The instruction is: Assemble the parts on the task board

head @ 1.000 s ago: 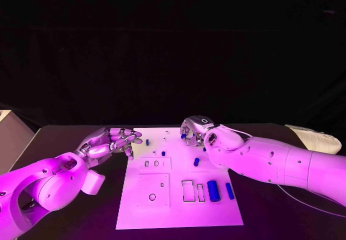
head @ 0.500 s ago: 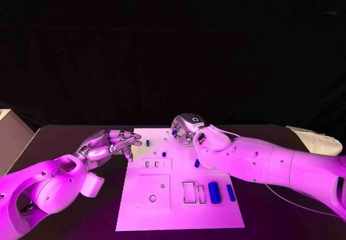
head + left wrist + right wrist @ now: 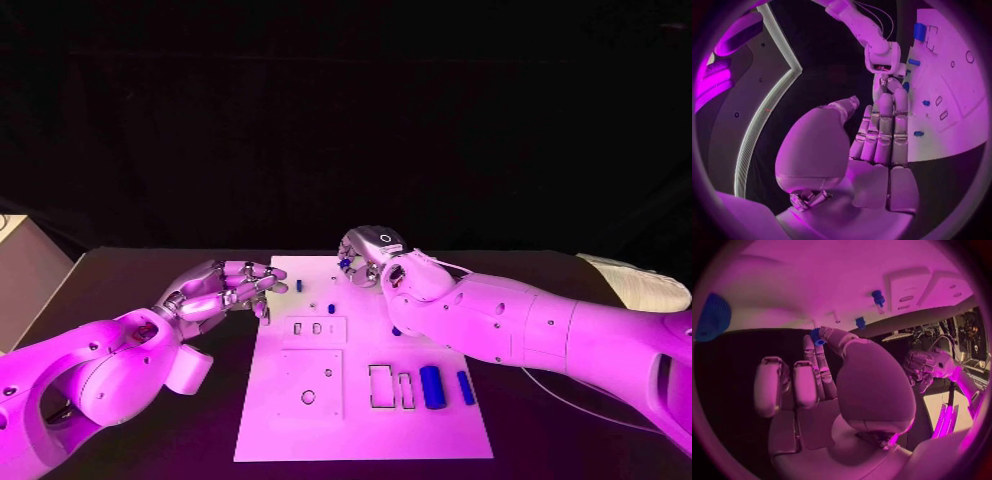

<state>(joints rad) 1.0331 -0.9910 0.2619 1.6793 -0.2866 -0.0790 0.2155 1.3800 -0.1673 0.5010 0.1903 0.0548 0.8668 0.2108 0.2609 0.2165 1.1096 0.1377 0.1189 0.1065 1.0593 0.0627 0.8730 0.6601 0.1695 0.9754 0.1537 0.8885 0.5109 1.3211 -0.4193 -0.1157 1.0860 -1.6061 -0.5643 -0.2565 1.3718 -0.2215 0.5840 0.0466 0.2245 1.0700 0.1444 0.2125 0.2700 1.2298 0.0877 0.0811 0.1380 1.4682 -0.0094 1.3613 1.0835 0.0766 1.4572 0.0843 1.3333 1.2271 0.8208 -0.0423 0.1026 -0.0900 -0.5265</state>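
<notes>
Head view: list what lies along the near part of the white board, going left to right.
Round hole → wide rectangular slot → narrow slot → thick blue cylinder → thin blue part, all on the task board.

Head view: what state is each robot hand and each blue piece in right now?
Right robot hand: pinches a small blue part over the task board.
Left robot hand: holds nothing, at the board's left edge.
Large blue cylinder: lying flat.
Slim blue part: lying flat beside it.
</notes>
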